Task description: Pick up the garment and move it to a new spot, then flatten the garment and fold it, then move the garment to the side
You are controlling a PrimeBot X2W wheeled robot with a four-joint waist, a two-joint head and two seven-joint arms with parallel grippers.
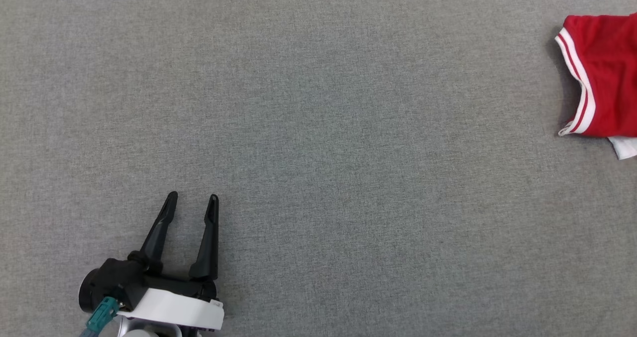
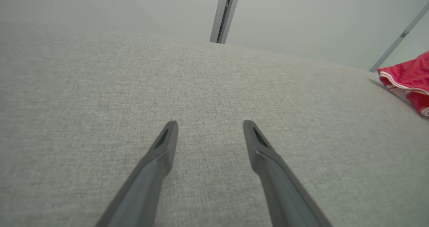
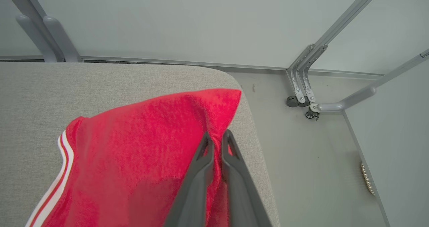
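Observation:
The garment [image 1: 604,78] is red with white-striped trim and lies at the far right edge of the grey padded table [image 1: 318,128]. In the right wrist view the garment [image 3: 144,143] drapes near the table's rounded corner, and my right gripper [image 3: 217,134] is shut on a ridge of its red cloth by the right edge. My left gripper [image 1: 193,197] rests at the lower left of the table, open, with nothing between its fingers. The left wrist view has that gripper [image 2: 210,123] over bare fabric, with the garment [image 2: 409,72] far off to the right.
The table's right edge [image 3: 258,160] drops to a pale floor [image 3: 315,160]. Metal frame posts [image 3: 303,82] stand by the wall beyond it. A white patch [image 1: 626,148] pokes out under the garment's lower edge.

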